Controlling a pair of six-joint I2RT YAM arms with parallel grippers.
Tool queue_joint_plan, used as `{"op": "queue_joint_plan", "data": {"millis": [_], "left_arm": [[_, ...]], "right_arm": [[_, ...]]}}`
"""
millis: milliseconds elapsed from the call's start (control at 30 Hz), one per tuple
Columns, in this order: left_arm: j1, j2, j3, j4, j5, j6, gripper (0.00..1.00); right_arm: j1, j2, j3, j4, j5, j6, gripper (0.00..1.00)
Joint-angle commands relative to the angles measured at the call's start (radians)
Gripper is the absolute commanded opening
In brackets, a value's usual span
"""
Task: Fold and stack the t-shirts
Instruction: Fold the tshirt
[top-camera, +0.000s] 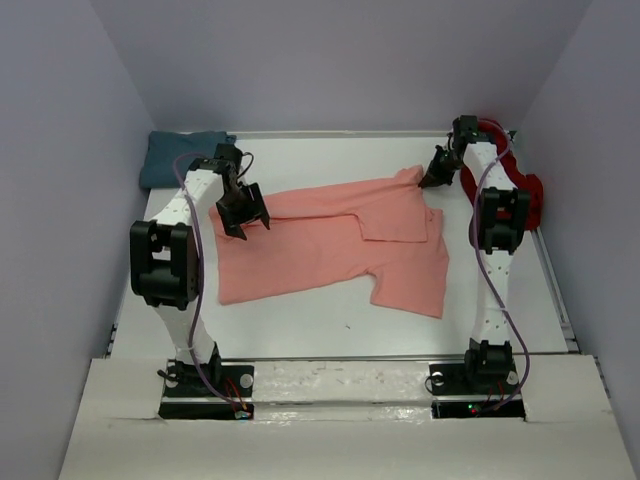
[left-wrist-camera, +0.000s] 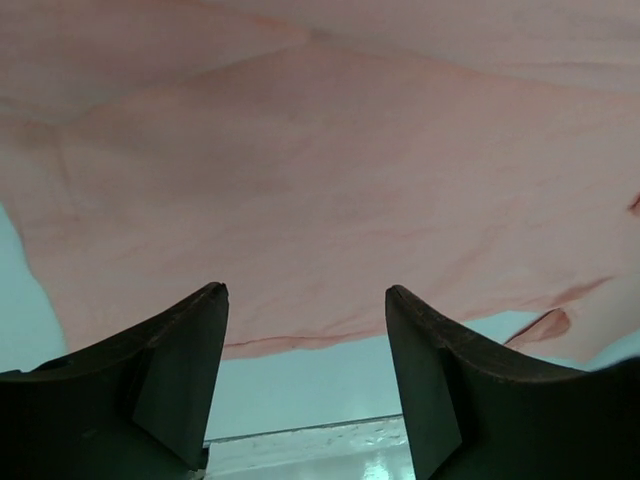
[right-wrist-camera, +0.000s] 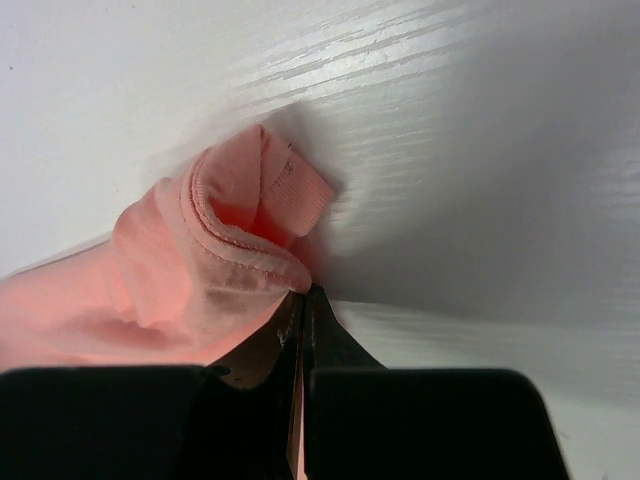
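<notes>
The white table fills the floor of a pale-walled booth, with both arm bases bolted at its near edge. Spread across its middle lies the salmon-pink t-shirt, mostly flat, its long side running from the left towards the far right. One panel is folded over near the centre, and a lower part reaches down towards the right arm's side.

The teal t-shirt sits bunched in the far left corner, well apart from the pink one. The dark red t-shirt lies crumpled at the far right edge, partly hidden behind the right arm.

The left arm bends in over the left end of the pink shirt. The left gripper hangs there with its jaws spread wide. In the left wrist view its dark fingers stand well apart, pink cloth and a strip of table beyond them and nothing between them.

The right gripper is at the shirt's far right corner, jaws pressed together. In the right wrist view its fingers pinch a rolled, stitched edge of the pink cloth, which bunches up just beyond the tips against the white surface
</notes>
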Motion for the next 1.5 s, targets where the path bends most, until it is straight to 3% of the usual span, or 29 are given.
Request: {"op": "queue_joint_plan", "data": {"millis": [0,400,800,1467], "left_arm": [[0.002,-0.133,-0.049,-0.037,-0.061,-0.025,0.73],[0.002,-0.13,-0.096,0.028,-0.228,-0.062,0.73],[0.004,-0.064,-0.024,0.137,-0.453,0.105,0.75],[0.059,0.067,-0.058,0.206,-0.302,0.176,0.76]], "right_arm": [[-0.014,0.019,0.064,0.026,0.003,0.019,0.0],[-0.014,0.008,0.027,0.052,-0.023,0.022,0.0],[-0.014,0.002,0.021,0.058,-0.043,0.014,0.0],[-0.033,-0.005,0.012,0.056,-0.044,0.005,0.0]]}}
